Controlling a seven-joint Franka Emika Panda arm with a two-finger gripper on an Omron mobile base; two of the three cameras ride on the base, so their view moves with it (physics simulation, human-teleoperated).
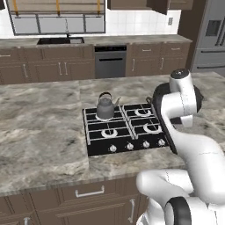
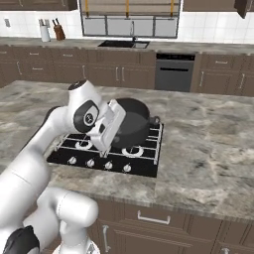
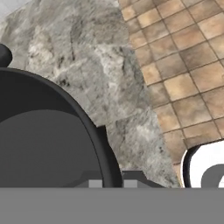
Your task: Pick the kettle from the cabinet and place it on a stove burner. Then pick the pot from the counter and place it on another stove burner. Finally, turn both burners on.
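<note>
Kettle (image 1: pixel 105 107) sits on the cooktop's (image 1: pixel 99 147) back-left burner; the claw, clamped on the pot's (image 2: pixel 130 123) rim, carries it over the cooktop. Next: lower it squarely onto a free burner.

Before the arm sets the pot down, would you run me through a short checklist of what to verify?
1. Kettle already on a rear burner: ok.
2. Pot held off the counter, tilted above the stove: ok.
3. Gripper shut on the pot rim: ok.
4. Free burner under the pot: ok.
5. Pot clear of the kettle: ok.
6. Knobs turned on: cannot tell.
</note>
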